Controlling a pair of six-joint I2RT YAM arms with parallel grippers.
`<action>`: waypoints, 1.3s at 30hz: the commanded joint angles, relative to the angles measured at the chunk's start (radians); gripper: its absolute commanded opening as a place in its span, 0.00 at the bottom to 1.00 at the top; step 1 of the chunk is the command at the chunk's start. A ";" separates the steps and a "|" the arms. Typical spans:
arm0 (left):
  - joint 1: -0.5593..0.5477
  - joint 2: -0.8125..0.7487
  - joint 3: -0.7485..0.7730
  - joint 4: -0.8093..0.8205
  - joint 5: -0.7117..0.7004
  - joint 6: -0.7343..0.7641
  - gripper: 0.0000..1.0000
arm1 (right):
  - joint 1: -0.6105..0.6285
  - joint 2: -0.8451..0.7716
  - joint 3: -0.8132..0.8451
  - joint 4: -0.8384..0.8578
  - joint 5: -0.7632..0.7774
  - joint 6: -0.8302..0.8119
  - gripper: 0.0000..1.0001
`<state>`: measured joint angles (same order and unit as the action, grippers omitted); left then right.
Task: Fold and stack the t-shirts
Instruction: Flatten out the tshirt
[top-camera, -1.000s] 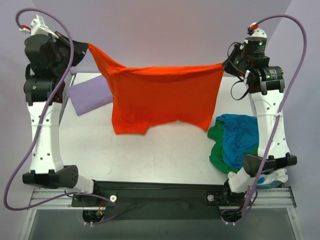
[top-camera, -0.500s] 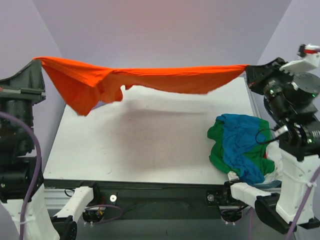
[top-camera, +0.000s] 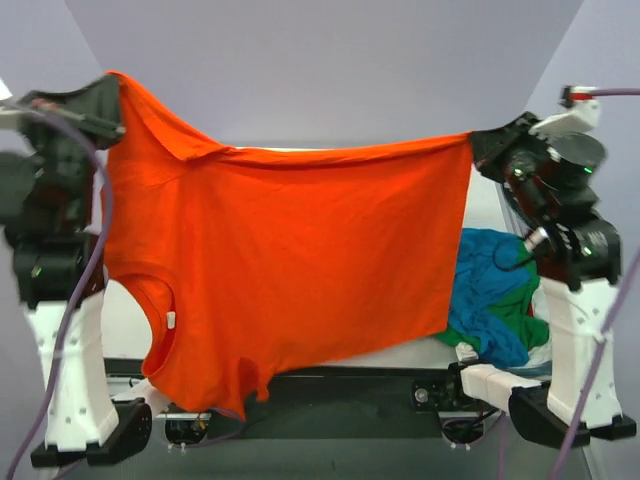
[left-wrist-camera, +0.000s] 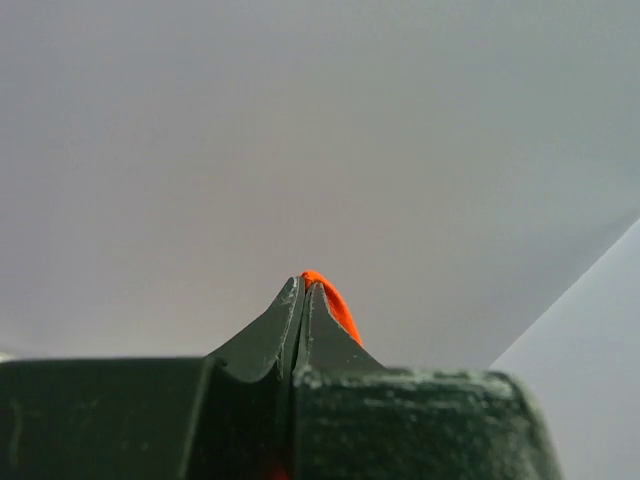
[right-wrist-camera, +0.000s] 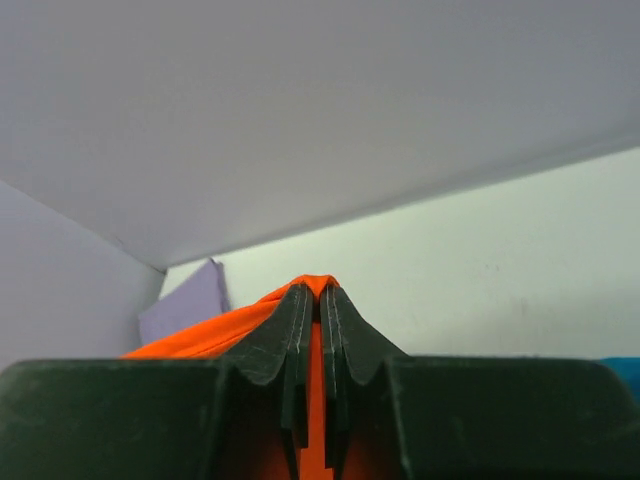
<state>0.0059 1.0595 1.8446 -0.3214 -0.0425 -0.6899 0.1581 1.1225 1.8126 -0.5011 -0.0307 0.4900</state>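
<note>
The orange-red t-shirt (top-camera: 290, 260) hangs spread in the air between my two raised grippers, its neck hole at the lower left. My left gripper (top-camera: 112, 92) is shut on its upper left corner; a fold of orange cloth (left-wrist-camera: 325, 292) shows at the fingertips. My right gripper (top-camera: 478, 145) is shut on the upper right corner, with orange cloth (right-wrist-camera: 318, 330) between the fingers. A blue shirt (top-camera: 492, 275) lies crumpled on a green shirt (top-camera: 515, 305) at the table's right. The lavender shirt (right-wrist-camera: 185, 305) shows only in the right wrist view. A bit of white cloth (top-camera: 537, 335) lies under the pile.
The white table (top-camera: 480, 205) is mostly hidden behind the hanging shirt. Purple walls stand at the back and sides. Both arm bases sit at the near edge.
The orange shirt went from a stretched, raised band to hanging fully spread toward the camera. Both grippers kept their hold and stayed high and wide apart.
</note>
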 joint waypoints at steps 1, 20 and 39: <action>0.003 0.184 -0.143 0.057 0.102 0.024 0.00 | -0.002 0.140 -0.108 0.085 0.021 -0.016 0.00; -0.135 0.541 -0.378 -0.169 0.099 0.069 0.69 | -0.039 0.742 -0.151 0.099 -0.119 -0.123 0.77; -0.144 0.174 -1.079 -0.208 0.161 -0.097 0.70 | 0.135 0.513 -0.713 0.102 -0.302 -0.103 0.76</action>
<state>-0.1360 1.2682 0.7822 -0.5449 0.0948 -0.7666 0.2939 1.6810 1.1278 -0.3794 -0.3149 0.3775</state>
